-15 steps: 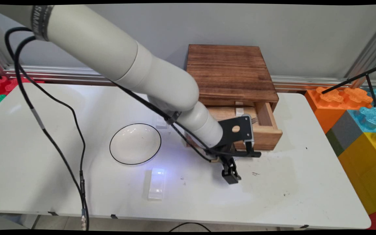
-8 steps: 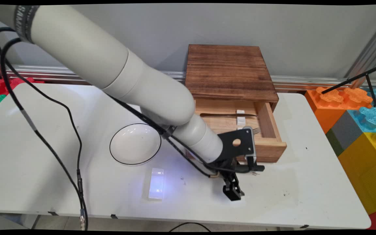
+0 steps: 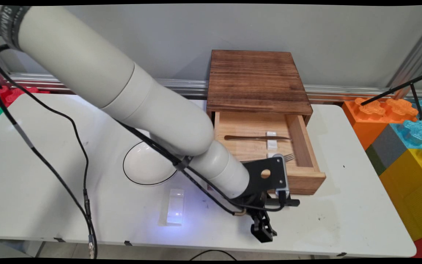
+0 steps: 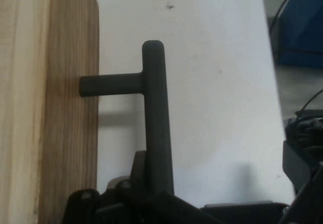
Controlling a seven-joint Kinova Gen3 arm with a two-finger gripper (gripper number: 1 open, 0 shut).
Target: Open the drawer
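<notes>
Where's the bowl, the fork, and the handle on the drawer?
bowl (image 3: 143, 167): main view, on the white inside, left of the arm.
fork (image 3: 288, 157): main view, on the tines showing in the open drawer.
drawer handle (image 4: 154, 113): hand view, on the dark bar beside the wooden drawer front.

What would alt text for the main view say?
A white robot arm's black gripper is at the front of an open wooden drawer holding a knife and a fork; a white bowl sits nearby.
</notes>
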